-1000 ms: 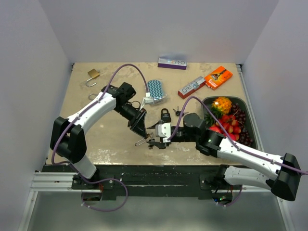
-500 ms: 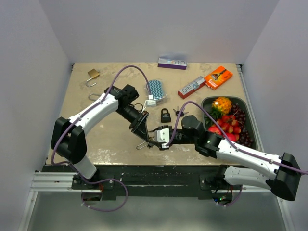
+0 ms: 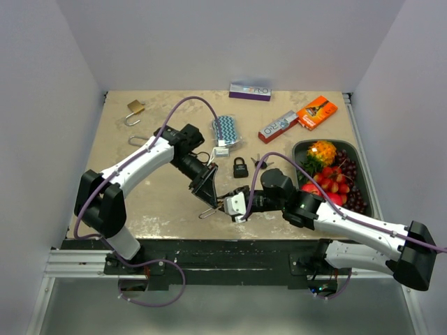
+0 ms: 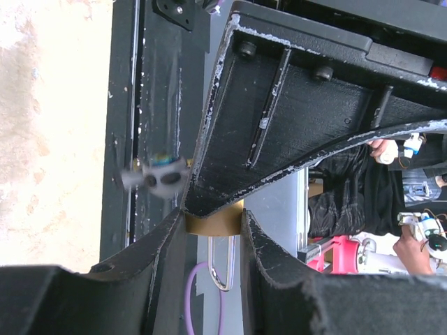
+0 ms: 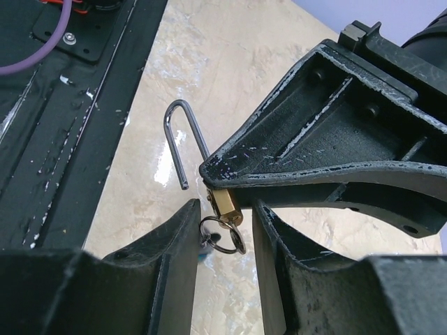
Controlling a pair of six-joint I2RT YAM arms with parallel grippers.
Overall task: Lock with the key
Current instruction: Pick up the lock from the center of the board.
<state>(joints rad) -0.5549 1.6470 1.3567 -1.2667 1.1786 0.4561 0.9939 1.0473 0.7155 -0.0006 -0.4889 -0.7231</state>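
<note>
**At the desk's near edge: padlock clamped, key between open fingers**

Near the front edge of the desk (image 3: 140, 188), the left gripper (image 3: 207, 194) is closed tight on the brass body of the padlock (image 4: 213, 223). The shackle (image 5: 183, 139) stands open with one end free. The key (image 4: 155, 179) and its ring sit at the body's other end. The right gripper (image 5: 225, 239) is partly open, one finger on each side of that ring, with a sliver of gap showing. A black padlock (image 3: 239, 166) lies farther back.
</note>
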